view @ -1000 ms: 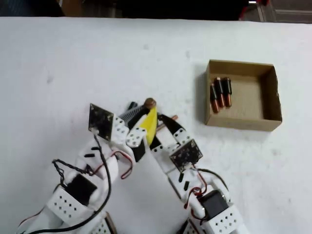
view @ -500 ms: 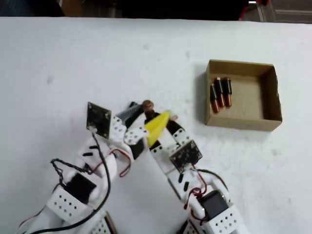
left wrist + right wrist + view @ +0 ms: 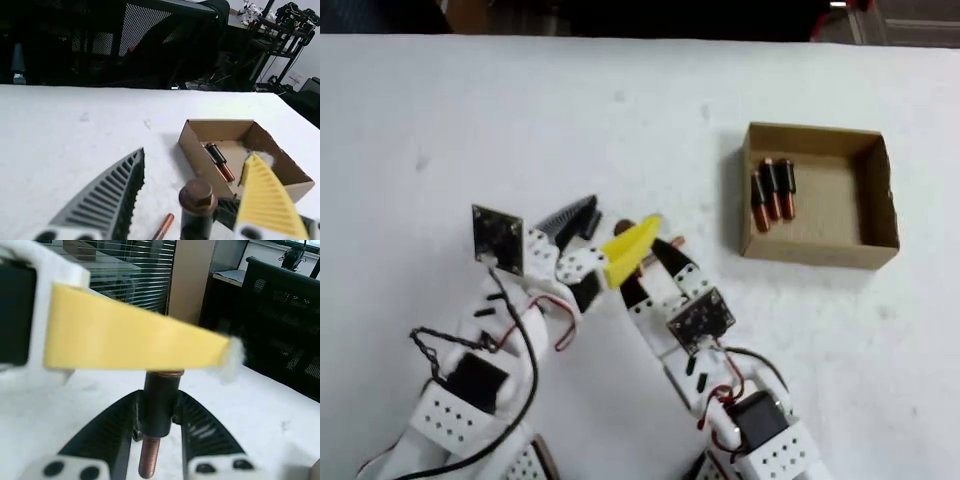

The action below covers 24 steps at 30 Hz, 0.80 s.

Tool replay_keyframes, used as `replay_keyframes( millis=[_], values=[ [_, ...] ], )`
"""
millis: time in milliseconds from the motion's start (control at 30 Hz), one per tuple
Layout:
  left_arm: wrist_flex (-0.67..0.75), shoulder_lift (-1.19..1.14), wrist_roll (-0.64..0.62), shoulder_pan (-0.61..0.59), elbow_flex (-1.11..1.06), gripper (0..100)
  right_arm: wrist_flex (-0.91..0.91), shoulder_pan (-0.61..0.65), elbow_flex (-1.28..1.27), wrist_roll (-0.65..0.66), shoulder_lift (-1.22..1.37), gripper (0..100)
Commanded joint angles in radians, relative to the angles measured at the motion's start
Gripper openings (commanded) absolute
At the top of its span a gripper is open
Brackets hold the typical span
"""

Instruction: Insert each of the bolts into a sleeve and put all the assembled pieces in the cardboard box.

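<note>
From the right wrist, the right gripper [image 3: 157,401] is pinched tight on a black sleeve [image 3: 157,410]. A copper bolt [image 3: 149,460] sits inside it. Both stand upright between the fingers, and the screw end sticks out toward the table. A yellow finger [image 3: 135,340] from the other arm lies across the far end.

From the left wrist, the left gripper [image 3: 197,153] is wide open and holds nothing. The sleeve stands about upright between its grey finger [image 3: 107,200] and the yellow one, closer to the yellow, with the bolt's brown head on top. A thin copper rod [image 3: 162,227] pokes out just beside it. I cannot tell if it is part of the bolt. Behind sits the cardboard box [image 3: 225,131] with finished pieces [image 3: 217,159] inside.

From above, both grippers meet on the white table [image 3: 470,120], near the box. The pieces lie side by side by the box's wall nearest the grippers.
</note>
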<state>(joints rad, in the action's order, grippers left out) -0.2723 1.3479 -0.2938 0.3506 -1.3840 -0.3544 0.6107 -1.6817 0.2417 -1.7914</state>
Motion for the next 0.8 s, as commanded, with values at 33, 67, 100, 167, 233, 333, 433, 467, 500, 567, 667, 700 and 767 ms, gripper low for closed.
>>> replay_keyframes(
  millis=[33,67,100,167,233,333,433,467,500,567,667,700,767],
  values=[
    [-0.063,0.107,-0.003,-0.061,0.072,32,-0.001,-0.013,-0.009,-0.003,-0.007,1.7],
    [-0.110,0.131,-0.003,-0.071,0.087,32,-0.001,-0.013,-0.009,-0.003,-0.007,1.7],
    [-0.157,0.157,-0.003,-0.085,0.106,31,-0.001,-0.013,-0.009,-0.003,-0.007,1.7],
    [-0.238,0.205,-0.003,-0.108,0.153,27,-0.001,-0.013,-0.009,-0.003,-0.007,1.7],
    [-0.301,0.245,0.020,-0.139,0.192,20,-0.012,-0.013,-0.009,-0.003,-0.007,1.7],
    [-0.351,0.285,0.103,-0.180,0.210,11,-0.022,-0.013,-0.009,-0.003,-0.007,1.7],
    [-0.391,0.306,0.115,-0.232,0.210,6,-0.022,-0.013,-0.009,-0.003,-0.007,1.7],
    [-0.400,0.308,0.117,-0.252,0.212,4,-0.022,-0.013,-0.009,-0.003,-0.007,1.7],
    [-0.404,0.311,0.118,-0.274,0.212,4,-0.022,-0.013,-0.009,-0.003,-0.007,1.7],
    [-0.407,0.323,0.120,-0.326,0.212,2,-0.022,-0.015,-0.009,-0.003,-0.007,1.7],
    [-0.408,0.363,0.120,-0.387,0.206,2,-0.022,-0.028,-0.009,-0.003,-0.007,1.7],
    [-0.413,0.381,0.120,-0.400,0.204,2,-0.021,-0.039,-0.009,-0.005,-0.007,1.7],
    [-0.450,0.412,0.120,-0.407,0.206,2,-0.019,-0.050,-0.009,-0.006,-0.007,1.7]
  ],
)
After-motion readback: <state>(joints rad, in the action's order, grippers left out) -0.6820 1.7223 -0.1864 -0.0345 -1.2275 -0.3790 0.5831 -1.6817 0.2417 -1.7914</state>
